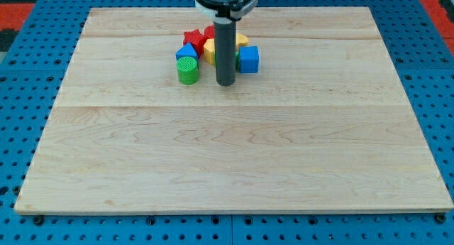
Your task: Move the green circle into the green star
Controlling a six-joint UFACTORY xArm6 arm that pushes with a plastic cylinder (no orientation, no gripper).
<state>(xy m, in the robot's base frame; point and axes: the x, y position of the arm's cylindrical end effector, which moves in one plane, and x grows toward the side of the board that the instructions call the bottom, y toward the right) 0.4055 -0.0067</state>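
**A:** Eight blocks visible, give or take, all bunched at the view's top centre of the wooden board (234,160). Left to right?

**B:** Blue block (186,52) first, shape unclear, some kind of wedge. Green circle (188,72) sits just below it, touching, at the view's bottom-left corner of the cluster. It's a short upright cylinder.

**A:** Next?

**B:** Red star (193,38) above and slightly right of the blue one. Another red block (210,32) beside it, mostly hidden by the rod. Yellow block (210,53) is partly hidden by the rod too; a second yellow bit (242,40) shows on the rod's right, can't tell if it's the same piece. Blue cube (249,59) is at the far right.

**A:** Green star?

**B:** A green sliver peeks out between rod and blue cube. Can't confirm shape.

**A:** Tip?

**B:** My tip (225,84) is down on the board, just right of the green circle with a small gap, not touching it. It's at the cluster's lower edge.

**A:** Claw state?

**B:** No claw, just a bare rod; nothing grasped.

**A:** Labels, text?

**B:** None readable. Blue pegboard (28,74) surrounds the board.
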